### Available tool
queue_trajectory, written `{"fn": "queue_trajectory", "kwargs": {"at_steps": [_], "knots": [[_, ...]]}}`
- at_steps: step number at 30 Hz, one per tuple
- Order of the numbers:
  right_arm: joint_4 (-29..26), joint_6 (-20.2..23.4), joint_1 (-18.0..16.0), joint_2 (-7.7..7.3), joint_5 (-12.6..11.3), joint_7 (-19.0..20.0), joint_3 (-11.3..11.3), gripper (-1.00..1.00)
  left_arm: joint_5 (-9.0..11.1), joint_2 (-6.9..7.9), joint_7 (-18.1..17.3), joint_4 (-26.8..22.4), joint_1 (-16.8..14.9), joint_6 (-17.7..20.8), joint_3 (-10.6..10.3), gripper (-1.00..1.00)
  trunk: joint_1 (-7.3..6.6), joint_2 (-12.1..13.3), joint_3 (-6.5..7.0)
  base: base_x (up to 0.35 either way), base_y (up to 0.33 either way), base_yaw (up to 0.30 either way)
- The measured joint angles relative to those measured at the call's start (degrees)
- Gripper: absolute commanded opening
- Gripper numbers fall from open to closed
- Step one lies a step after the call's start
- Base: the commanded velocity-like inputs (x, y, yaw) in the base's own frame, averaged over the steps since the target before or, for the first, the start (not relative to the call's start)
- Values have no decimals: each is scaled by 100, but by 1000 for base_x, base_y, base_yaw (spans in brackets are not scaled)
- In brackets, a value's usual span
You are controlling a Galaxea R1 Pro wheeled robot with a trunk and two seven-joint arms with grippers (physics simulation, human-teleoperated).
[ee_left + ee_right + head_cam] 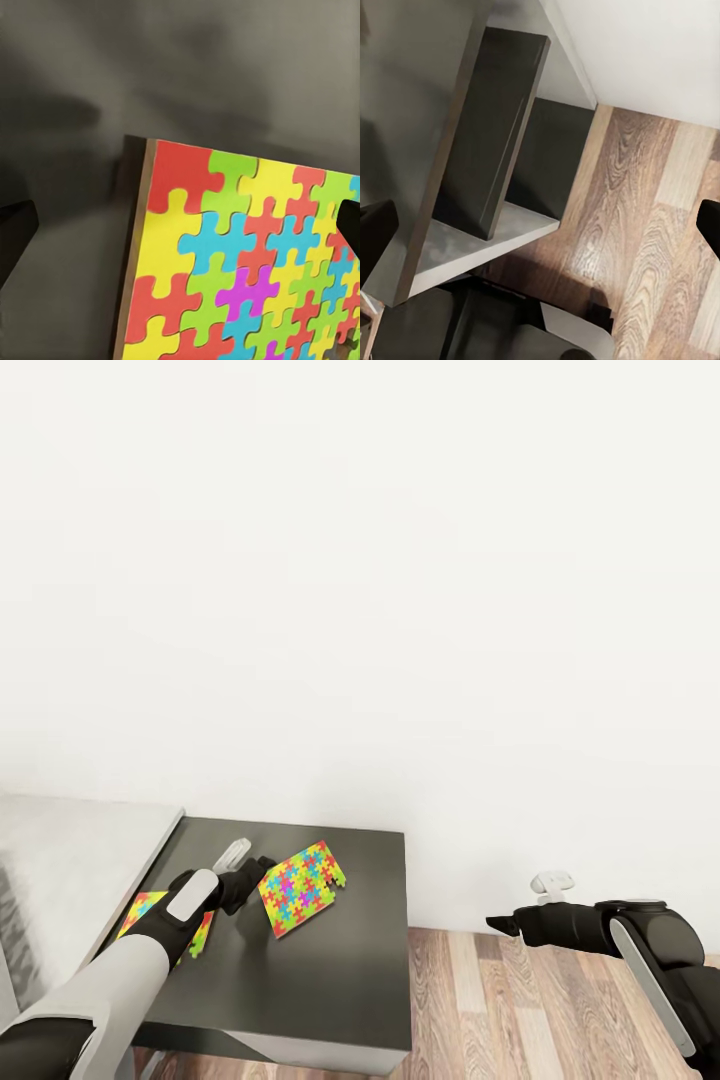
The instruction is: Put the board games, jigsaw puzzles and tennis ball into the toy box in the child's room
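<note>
While L end effector (262, 868) by puzzle (302, 887) — 2nd puzzle (143, 909) under arm.

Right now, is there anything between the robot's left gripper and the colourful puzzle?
Nothing. In the head view the left gripper sits right beside the jigsaw puzzle on the dark table.

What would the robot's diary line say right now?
left gripper: at jigsaw puzzle edge | puzzle: on dark desk | right gripper: over floor

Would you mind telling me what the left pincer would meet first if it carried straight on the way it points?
Probably the jigsaw puzzle lying on the dark table; the left pincer is aimed at its edge, though the gap is hard to judge.
</note>
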Motion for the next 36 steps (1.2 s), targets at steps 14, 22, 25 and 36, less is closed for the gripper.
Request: {"fn": "queue_trajectory", "kwargs": {"at_steps": [14, 22, 25, 36], "knots": [[0, 0, -1, -4, -2, -3, -1, 100, -18, 0, -15, -22, -7, 1, 3, 100, -11, -3, -50, 0, 0, 0], [0, 0, 0, 0, 0, -2, -1, 100, -19, 1, -14, -29, -7, 3, 3, 100, -12, -3, -55, 0, 0, -9], [0, 0, -1, 1, -2, -4, -1, 100, -94, 3, -2, -30, -8, 8, 3, 100, -13, -3, -55, 0, 0, -104], [-1, 0, -1, 1, -2, -5, -1, 100, -109, 3, -5, -26, -9, 8, 2, 100, -15, -4, -56, 0, 0, -175]]}}
